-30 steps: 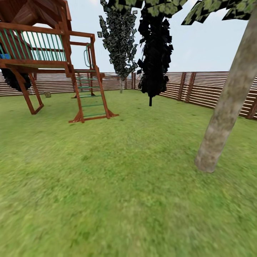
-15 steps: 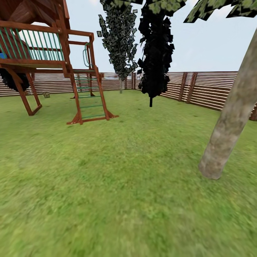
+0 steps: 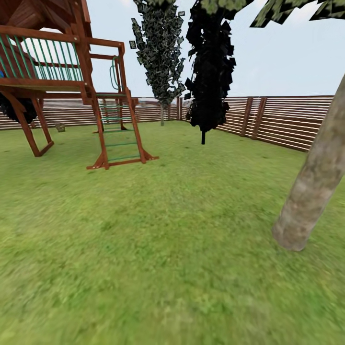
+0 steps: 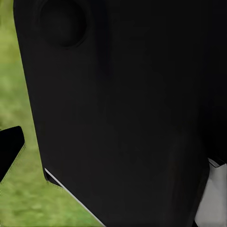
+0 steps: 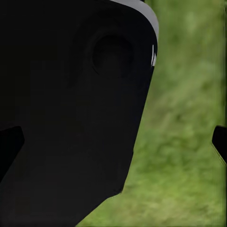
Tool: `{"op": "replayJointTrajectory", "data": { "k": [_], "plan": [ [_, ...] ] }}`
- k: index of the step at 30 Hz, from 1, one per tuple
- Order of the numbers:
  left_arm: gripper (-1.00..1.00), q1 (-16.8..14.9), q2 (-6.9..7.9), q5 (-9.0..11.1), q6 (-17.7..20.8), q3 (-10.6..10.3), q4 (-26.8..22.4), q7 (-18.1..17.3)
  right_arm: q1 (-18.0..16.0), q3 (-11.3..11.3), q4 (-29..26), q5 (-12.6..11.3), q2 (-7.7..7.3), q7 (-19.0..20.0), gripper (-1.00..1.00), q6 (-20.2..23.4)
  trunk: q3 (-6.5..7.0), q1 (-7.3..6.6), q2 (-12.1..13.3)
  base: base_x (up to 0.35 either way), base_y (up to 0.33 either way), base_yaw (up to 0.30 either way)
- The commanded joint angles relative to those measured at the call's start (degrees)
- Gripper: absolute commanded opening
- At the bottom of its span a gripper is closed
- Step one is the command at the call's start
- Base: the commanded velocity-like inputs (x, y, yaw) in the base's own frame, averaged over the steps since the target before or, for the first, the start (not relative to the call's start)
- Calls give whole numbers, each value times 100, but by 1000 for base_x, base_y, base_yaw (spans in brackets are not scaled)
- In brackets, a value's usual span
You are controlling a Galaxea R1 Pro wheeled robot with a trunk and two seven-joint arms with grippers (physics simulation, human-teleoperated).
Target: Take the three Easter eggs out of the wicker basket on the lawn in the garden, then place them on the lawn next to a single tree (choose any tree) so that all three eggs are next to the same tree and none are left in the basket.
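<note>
Both arms tucked — lawn point(image 3: 158, 249) below.

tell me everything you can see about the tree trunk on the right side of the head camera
The tree trunk is thick, bare and pale grey-brown, with mottled bark. It rises from the lawn at the head view's right, leaning up and to the right until the picture's edge cuts it off. Its base goes straight into the grass. Light green leaves hang across the top of the view above it. Nothing lies on the grass beside its base, and nothing touches it but the ground.

Head view faces garden – wrists close above lawn point(image 3: 158, 249).
</note>
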Motion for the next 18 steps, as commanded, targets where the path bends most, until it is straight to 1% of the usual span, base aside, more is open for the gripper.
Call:
{"op": "replayJointTrajectory", "data": {
  "k": [1,18],
  "plan": [
    [100,4,2,-4,0,-4,-13,-18,-7,29,12,12,0,5,100,-2,-4,3,-2,335,0,0],
    [100,4,2,-4,1,-4,-13,-17,-7,29,12,12,0,5,100,-2,-4,3,-2,335,0,0]
  ]
}}
